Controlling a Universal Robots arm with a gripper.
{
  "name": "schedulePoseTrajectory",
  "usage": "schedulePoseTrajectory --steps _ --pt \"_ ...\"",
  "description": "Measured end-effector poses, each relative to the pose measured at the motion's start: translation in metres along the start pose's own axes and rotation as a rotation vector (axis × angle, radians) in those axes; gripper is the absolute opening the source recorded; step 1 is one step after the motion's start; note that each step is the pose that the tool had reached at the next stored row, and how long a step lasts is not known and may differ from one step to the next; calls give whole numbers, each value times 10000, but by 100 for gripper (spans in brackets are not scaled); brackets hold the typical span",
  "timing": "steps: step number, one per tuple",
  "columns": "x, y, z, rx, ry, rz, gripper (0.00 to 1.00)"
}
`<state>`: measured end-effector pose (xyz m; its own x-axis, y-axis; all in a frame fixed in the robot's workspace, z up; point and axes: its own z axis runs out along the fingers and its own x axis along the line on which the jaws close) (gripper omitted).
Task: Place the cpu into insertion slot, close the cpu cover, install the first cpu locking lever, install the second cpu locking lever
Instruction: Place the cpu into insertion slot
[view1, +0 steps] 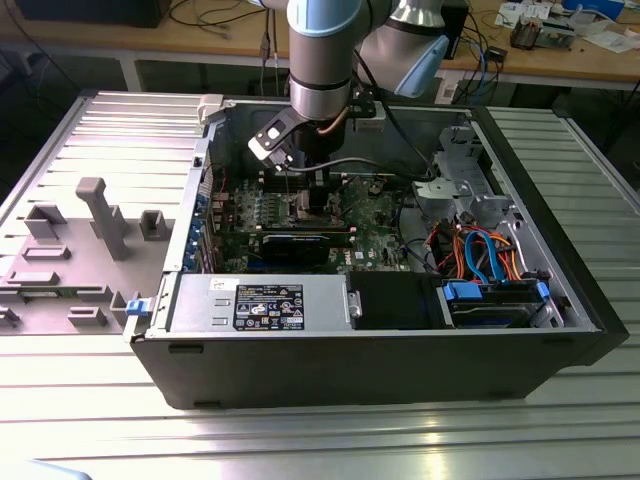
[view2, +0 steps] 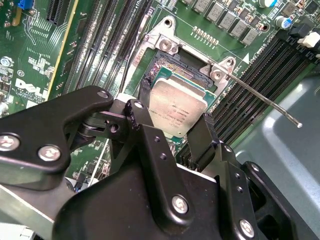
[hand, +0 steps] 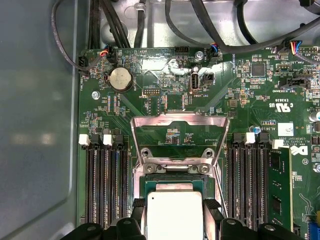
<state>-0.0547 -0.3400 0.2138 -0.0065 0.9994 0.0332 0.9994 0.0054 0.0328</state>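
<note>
My gripper (view2: 170, 119) is shut on the cpu (view2: 176, 106), a silvery square plate, with one black finger (view2: 134, 109) on each of two opposite edges. The cpu hangs slightly tilted just over the insertion slot (view2: 172, 64), whose dark contact field and metal rim show beyond it. In the first wrist view the cpu (hand: 175, 214) sits between the fingertips (hand: 138, 205) at the slot's near side. The cpu cover (hand: 180, 131), a silvery frame, is swung open away from the slot. A thin locking lever (view2: 265, 102) sticks out free to one side. In the exterior view the gripper (view1: 305, 178) is down inside the case.
The green motherboard (hand: 250, 110) lies in an open computer case (view1: 400, 370). Long black memory slots (hand: 102, 180) flank the socket on both sides. Cables (view1: 485, 250) and a drive cage (view1: 470, 190) fill the exterior view's right. A grey fixture plate (view1: 90, 230) sits to the left.
</note>
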Motion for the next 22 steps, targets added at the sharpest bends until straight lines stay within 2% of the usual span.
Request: schedulePoseTrajectory --steps 7,12,17,18,20,21,22 --pt "0 0 0 -1 1 0 54" --pt "-1 -2 50 -2 -5 0 54" --pt "-2 -7 61 -29 -171 114 54" --pt "-2 -9 62 -66 -177 123 54" --pt "-1 -24 74 -210 -175 121 54" --pt "-2 -36 81 -255 -175 123 54" --pt "-2 -45 85 -264 -175 127 54"
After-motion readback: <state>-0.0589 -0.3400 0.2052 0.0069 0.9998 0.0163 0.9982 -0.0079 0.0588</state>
